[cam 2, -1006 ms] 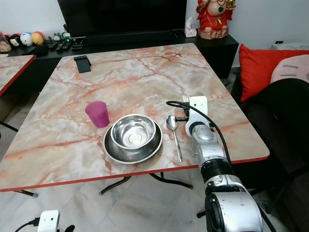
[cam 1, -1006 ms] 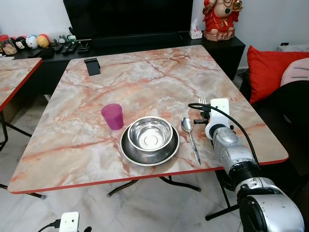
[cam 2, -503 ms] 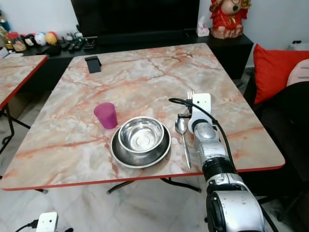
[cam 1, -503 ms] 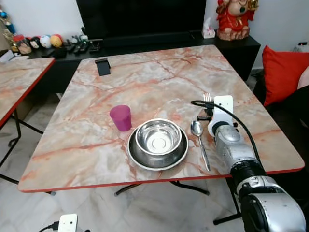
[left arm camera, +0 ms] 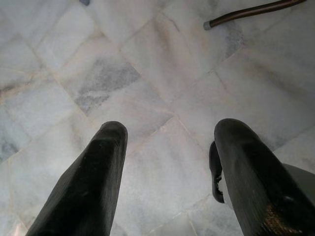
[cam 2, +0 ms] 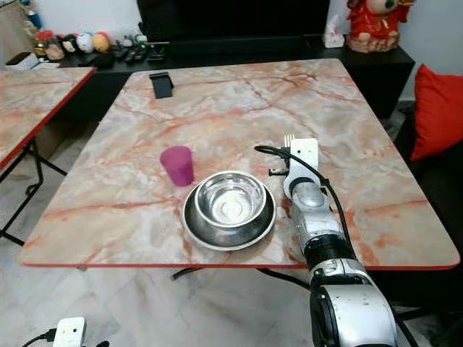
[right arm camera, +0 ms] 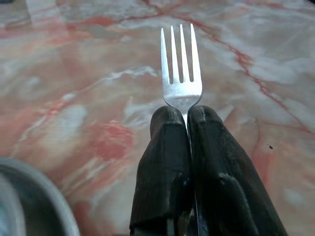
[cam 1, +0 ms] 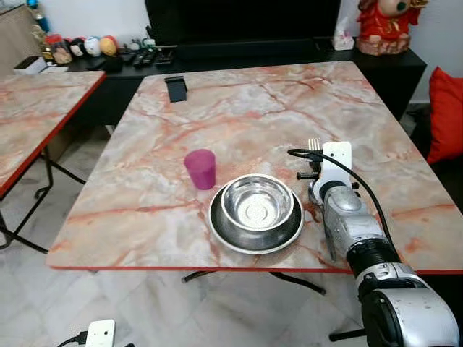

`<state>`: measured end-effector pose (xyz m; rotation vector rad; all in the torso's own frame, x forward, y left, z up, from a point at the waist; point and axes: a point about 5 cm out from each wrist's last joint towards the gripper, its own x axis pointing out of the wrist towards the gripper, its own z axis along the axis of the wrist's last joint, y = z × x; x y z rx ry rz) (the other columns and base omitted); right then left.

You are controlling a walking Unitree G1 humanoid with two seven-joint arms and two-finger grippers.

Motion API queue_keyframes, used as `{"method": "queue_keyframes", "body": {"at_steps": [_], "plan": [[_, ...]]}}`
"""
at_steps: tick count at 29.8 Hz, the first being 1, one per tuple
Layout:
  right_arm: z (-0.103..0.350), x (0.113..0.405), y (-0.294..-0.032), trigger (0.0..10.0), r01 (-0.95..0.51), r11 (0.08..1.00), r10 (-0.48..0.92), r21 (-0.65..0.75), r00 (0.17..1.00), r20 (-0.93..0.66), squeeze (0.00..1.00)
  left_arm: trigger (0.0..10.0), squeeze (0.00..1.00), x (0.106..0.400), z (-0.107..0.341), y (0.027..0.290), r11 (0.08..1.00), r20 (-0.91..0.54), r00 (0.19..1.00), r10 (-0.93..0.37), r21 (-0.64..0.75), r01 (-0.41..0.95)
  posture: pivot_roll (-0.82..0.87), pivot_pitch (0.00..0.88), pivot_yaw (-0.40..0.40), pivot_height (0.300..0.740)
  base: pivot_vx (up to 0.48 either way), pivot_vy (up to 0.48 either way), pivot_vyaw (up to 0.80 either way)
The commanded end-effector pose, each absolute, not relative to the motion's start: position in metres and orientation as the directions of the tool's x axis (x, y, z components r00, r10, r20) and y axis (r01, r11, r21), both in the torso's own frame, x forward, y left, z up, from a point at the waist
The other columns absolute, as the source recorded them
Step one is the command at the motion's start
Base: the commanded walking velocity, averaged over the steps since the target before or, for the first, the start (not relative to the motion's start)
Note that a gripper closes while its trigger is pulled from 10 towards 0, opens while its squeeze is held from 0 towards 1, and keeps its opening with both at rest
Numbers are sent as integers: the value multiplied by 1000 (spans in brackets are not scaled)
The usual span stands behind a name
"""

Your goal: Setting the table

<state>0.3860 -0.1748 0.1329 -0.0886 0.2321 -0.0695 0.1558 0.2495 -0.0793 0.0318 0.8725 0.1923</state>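
A steel bowl point(cam 1: 256, 203) sits in a steel plate point(cam 1: 226, 230) near the front edge of the marble table point(cam 1: 239, 123). A pink cup point(cam 1: 200, 168) stands just to their left. My right gripper point(right arm camera: 186, 114) is shut on a steel fork point(right arm camera: 180, 73), held low over the tabletop right of the bowl, tines point(cam 1: 314, 144) pointing away from me. My right forearm point(cam 1: 346, 220) reaches over the table's front edge beside the plate. My left gripper point(left arm camera: 170, 130) hangs open above the marble floor, nothing between its fingers.
A black phone stand point(cam 1: 176, 88) is at the table's far left. A second marble table point(cam 1: 36, 108) stands to the left. Behind are a black TV cabinet point(cam 1: 239, 50) with small items and a red statue point(cam 1: 383, 22). A red cushion point(cam 1: 447, 108) lies to the right.
The camera has shifted, so the whole scene slid right. The spoon that lay right of the bowl is now covered by my right forearm. The fork stays gripped.
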Motion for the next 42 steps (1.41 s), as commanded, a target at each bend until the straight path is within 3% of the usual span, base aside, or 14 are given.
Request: {"method": "queue_keyframes", "body": {"at_steps": [1, 22, 42], "plan": [[136, 386, -174, 10000, 66, 993, -85, -96, 973, -214, 0, 10000, 0, 150, -81, 254, 981, -773, 606, 189, 123, -148, -103, 0, 96, 732, 0, 0, 0], [119, 380, -196, 10000, 140, 977, -182, -160, 940, -290, 0, 10000, 0, 153, -78, 258, 983, -764, 619, 181, 132, -125, -99, 0, 123, 732, 0, 0, 0], [103, 376, -195, 10000, 118, 977, -173, -180, 926, -335, 0, 10000, 0, 160, -74, 258, 984, -742, 647, 176, 136, -113, -89, 0, 137, 732, 0, 0, 0]]}}
